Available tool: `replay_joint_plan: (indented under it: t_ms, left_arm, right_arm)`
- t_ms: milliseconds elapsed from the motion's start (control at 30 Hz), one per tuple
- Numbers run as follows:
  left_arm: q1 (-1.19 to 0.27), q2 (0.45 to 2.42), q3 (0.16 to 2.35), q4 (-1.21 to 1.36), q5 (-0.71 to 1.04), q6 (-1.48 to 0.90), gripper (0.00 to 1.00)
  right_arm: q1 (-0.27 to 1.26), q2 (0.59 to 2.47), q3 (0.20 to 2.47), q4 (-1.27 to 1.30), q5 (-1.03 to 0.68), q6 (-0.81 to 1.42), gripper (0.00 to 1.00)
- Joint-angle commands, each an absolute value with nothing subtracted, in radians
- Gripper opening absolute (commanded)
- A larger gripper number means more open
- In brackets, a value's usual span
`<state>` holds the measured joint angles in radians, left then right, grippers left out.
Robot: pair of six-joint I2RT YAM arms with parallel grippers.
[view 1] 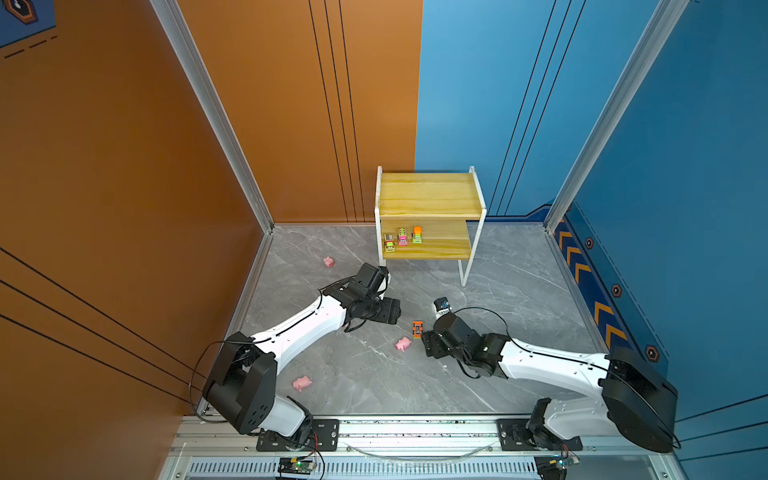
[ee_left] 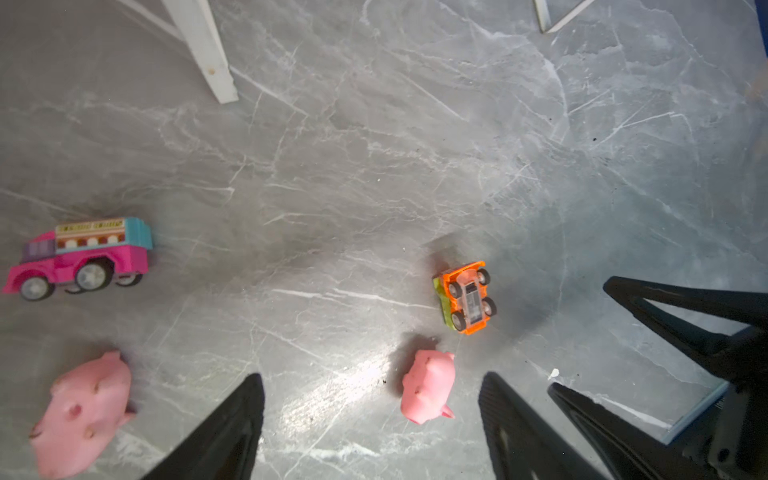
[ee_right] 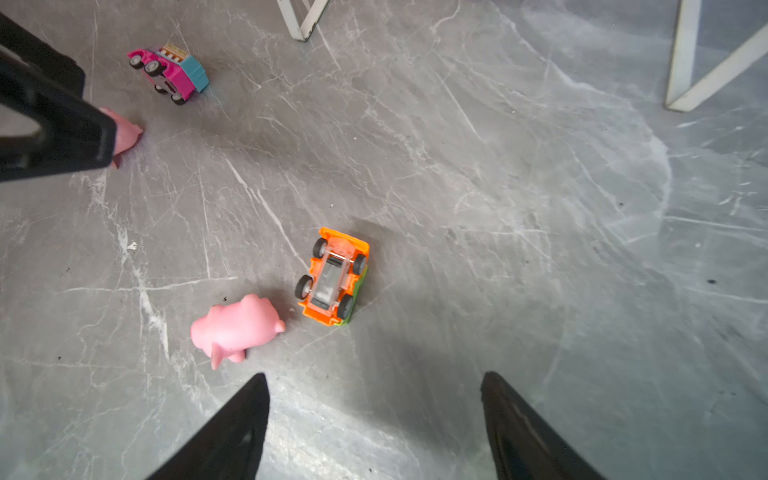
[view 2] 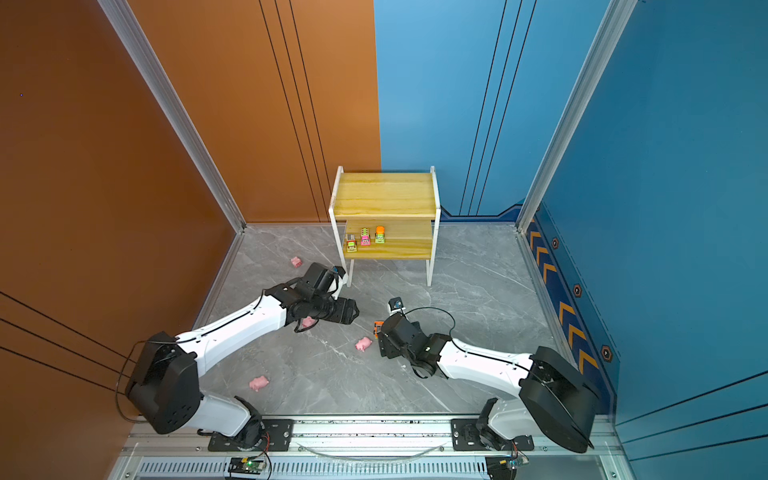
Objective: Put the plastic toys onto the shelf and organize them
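Observation:
The shelf stands at the back, with three toy trucks on its lower board. On the floor an orange truck shows its underside beside a pink pig. A pink truck lies on its side by another pig. Two more pigs lie to the left. My left gripper hangs open above the floor. My right gripper is open too, and both are empty.
The white shelf legs stand just beyond the toys. The two grippers hover close together over the grey marble floor. Orange and blue walls close the space at the back and sides.

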<state>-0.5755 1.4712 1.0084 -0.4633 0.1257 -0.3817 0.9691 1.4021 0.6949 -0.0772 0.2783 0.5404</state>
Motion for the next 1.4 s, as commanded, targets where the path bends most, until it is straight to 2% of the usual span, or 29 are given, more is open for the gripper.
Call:
replay_joint_plan:
  t_ms: [0,267,500,667,800,1067,1200,1367]
  left_arm:
    - [-0.565,1.448,0.978,-0.440,0.141,-0.420,0.83]
    - [-0.557,1.463,0.963,-0.409,0.146,-0.414,0.83]
    - [-0.551,1.467,0.973,-0.404,0.153,-0.394,0.83]
    - [-0.549,1.465,0.982,-0.404,0.155,-0.387,0.83]
    - [-0.549,1.463,0.978,-0.391,0.166,-0.383,0.83]
    - [-0.567,1.484,0.975,-0.331,0.186,-0.393,0.83]
    - [-0.591,1.501,0.988,-0.315,0.171,-0.393,0.83]
    - [-0.622,1.534,0.995,-0.283,0.169,-0.403,0.83]
  right_arm:
    - [1.006,1.477,0.760,-0.058,0.372,0.589,0.81]
    - [1.020,1.648,0.849,-0.052,0.398,0.675,0.77]
    - [1.011,1.716,0.876,-0.052,0.422,0.738,0.66]
    - [0.988,1.720,0.878,-0.027,0.384,0.745,0.45]
    - [0.966,1.650,0.847,-0.024,0.335,0.723,0.35]
    - [0.855,1.426,0.787,-0.213,0.104,0.658,0.30]
    - [0.850,1.345,0.742,-0.314,0.098,0.644,0.31]
    - [0.828,1.296,0.659,-0.314,0.122,0.658,0.32]
